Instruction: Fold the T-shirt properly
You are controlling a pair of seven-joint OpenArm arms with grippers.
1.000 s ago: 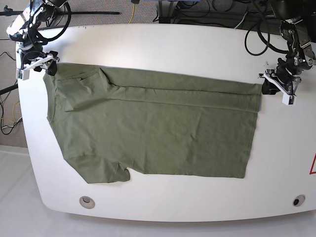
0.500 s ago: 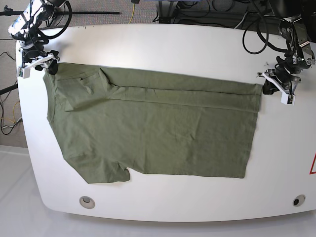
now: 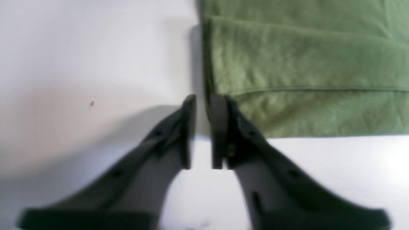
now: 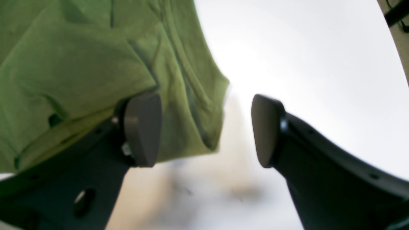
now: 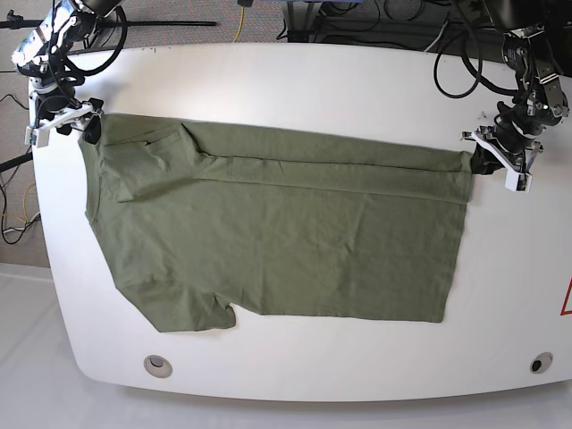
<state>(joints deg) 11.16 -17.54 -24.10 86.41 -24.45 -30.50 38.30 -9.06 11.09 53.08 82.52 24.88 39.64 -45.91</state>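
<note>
The olive-green T-shirt (image 5: 277, 232) lies flat on the white table (image 5: 313, 80), collar end at the left, hem at the right, its far edge turned over in a long band. My left gripper (image 5: 487, 161) hovers at the far hem corner. In the left wrist view its fingertips (image 3: 201, 127) stand a narrow gap apart with nothing between them, the T-shirt corner (image 3: 303, 70) just beside the right finger. My right gripper (image 5: 87, 128) sits at the far shoulder corner. It is wide open (image 4: 206, 131), one finger (image 4: 142, 127) over the T-shirt (image 4: 73, 64), the folded edge lying loose between the jaws.
Two round fittings sit in the table near its front edge, one (image 5: 157, 365) at the left and one (image 5: 540, 363) at the right. A red mark (image 5: 567, 299) shows at the right edge. Cables (image 5: 456, 63) hang over the far side.
Both grippers have drifted slightly toward the left while staying at their corners. The T-shirt has not moved.
</note>
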